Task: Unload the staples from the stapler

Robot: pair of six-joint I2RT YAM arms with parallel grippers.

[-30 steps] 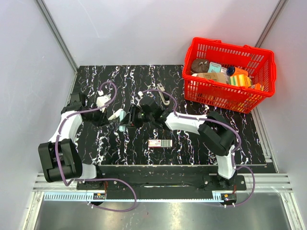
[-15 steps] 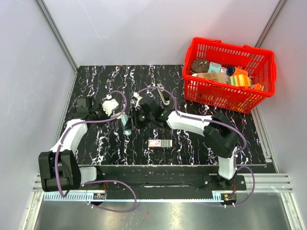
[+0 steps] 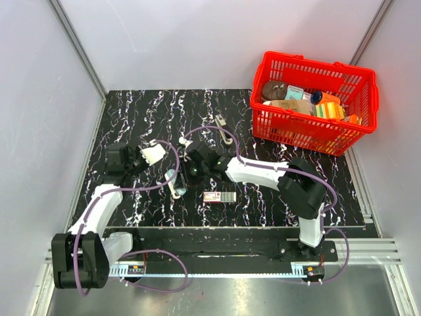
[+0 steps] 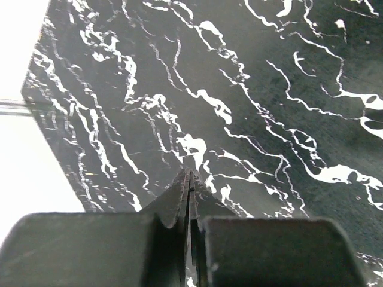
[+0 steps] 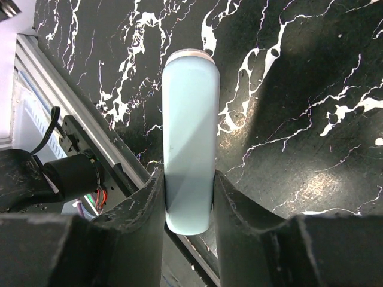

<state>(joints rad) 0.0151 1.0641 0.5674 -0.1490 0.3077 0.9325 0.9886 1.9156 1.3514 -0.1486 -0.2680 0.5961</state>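
Observation:
The stapler (image 5: 188, 137) is a small pale-blue plastic body, seen along its length and pointing away from the wrist camera above the marbled mat. My right gripper (image 5: 188, 174) is shut on its near end, one finger on each side. From above, the stapler (image 3: 175, 184) sticks out left of the right gripper (image 3: 186, 173), near the mat's middle. My left gripper (image 4: 188, 179) is shut with nothing between its tips, over bare mat. From above, the left gripper (image 3: 141, 158) is apart from the stapler, to its upper left. No staples show.
A small flat rectangular piece with a red-and-white mark (image 3: 219, 197) lies just right of the stapler. A slim dark-and-silver tool (image 3: 223, 128) lies farther back. A red basket (image 3: 314, 131) full of items stands at the back right. The mat's left edge (image 4: 37, 125) is close.
My left gripper has drawn back to the left, away from the stapler, and has shut. The right gripper has carried the stapler a little toward the front edge.

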